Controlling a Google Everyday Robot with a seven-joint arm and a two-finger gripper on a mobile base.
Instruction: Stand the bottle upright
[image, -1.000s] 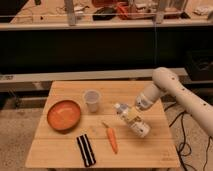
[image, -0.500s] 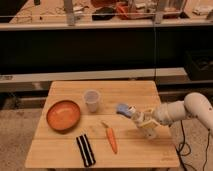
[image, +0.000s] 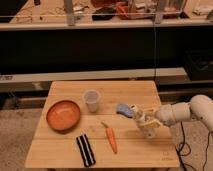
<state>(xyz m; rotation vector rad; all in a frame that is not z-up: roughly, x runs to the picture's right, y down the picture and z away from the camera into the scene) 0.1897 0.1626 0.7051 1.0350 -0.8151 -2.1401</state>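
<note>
The white thing right of centre is my gripper, above the wooden table (image: 60, 160), and I cannot tell whether the bottle lies flat or is tilted. My gripper (image: 142, 120) is right at the bottle, on its right side, and covers part of it. The white arm (image: 195, 112) comes in low from the right edge of the table. A pale bluish piece (image: 124, 109) shows just left of the gripper. I cannot tell if it is the bottle's cap end or a separate thing.
A translucent cup (image: 92, 100) stands upright at the table's middle. An orange bowl (image: 63, 115) sits at the left. A carrot (image: 111, 138) and a black striped object (image: 85, 149) lie near the front edge. A dark shelf unit stands behind the table.
A second ago the arm reached down from the upper right; it has since dropped low and now comes in from the right. The gripper has shifted slightly right.
</note>
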